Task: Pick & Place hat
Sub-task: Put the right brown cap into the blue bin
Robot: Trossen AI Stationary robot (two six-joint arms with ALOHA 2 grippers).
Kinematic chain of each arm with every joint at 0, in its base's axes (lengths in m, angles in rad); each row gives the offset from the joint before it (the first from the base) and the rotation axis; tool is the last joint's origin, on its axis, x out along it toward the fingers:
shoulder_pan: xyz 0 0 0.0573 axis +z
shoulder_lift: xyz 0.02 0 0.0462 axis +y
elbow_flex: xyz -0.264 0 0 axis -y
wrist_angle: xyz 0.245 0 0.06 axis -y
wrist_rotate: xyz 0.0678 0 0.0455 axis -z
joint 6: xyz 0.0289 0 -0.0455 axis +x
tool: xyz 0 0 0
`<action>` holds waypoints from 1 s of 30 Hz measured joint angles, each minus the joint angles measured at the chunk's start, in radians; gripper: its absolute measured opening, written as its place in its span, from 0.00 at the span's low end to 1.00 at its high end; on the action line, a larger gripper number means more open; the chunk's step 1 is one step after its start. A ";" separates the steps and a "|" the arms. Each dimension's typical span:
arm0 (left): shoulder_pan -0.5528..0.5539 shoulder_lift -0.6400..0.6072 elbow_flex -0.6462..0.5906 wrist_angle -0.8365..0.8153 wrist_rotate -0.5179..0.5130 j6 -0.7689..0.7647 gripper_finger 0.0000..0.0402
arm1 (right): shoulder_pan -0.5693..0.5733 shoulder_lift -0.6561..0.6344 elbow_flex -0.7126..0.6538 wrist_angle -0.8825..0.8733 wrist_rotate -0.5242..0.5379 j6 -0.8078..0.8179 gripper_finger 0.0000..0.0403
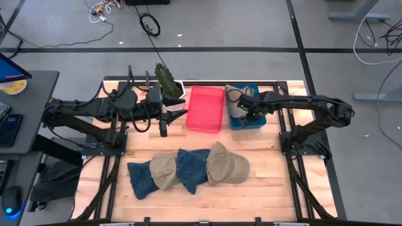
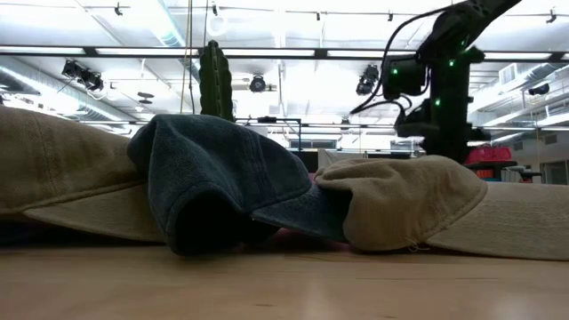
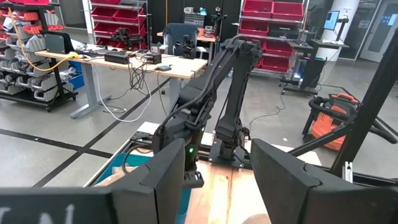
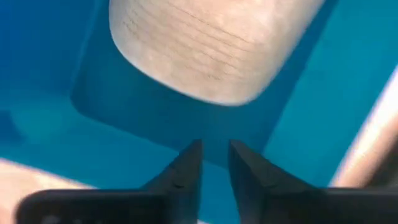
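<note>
Several hats lie in an overlapping row on the near half of the table: a blue one [image 1: 141, 179], a tan one [image 1: 163, 171], a blue one [image 1: 191, 168] and a tan one [image 1: 226, 164]. The low view shows the hats close up [image 2: 222, 178]. Another tan hat [image 4: 211, 43] lies in the blue bin [image 1: 251, 119]. My right gripper [image 4: 214, 158] hangs over that bin, pointing down, all but shut with only a thin gap and nothing in it. My left gripper [image 3: 217, 180] is open and empty, held above the table left of the red bin [image 1: 205, 108].
A potted cactus [image 1: 168, 78] stands at the far edge beside the red bin. The table's metal frame rails run along both sides [image 1: 295, 163]. Bare wood shows between the bins and the row of hats [image 1: 188, 139].
</note>
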 joint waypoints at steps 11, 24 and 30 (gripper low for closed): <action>0.000 0.000 0.000 -0.015 0.000 0.003 0.47 | 0.055 -0.216 0.123 -0.156 -0.232 0.133 0.51; 0.000 0.000 0.000 -0.015 0.000 0.034 0.47 | 0.414 -0.401 0.122 -0.149 -0.222 0.592 0.51; 0.000 0.000 0.000 -0.027 0.000 0.034 0.47 | 0.568 -0.388 0.121 -0.150 -0.152 0.681 0.51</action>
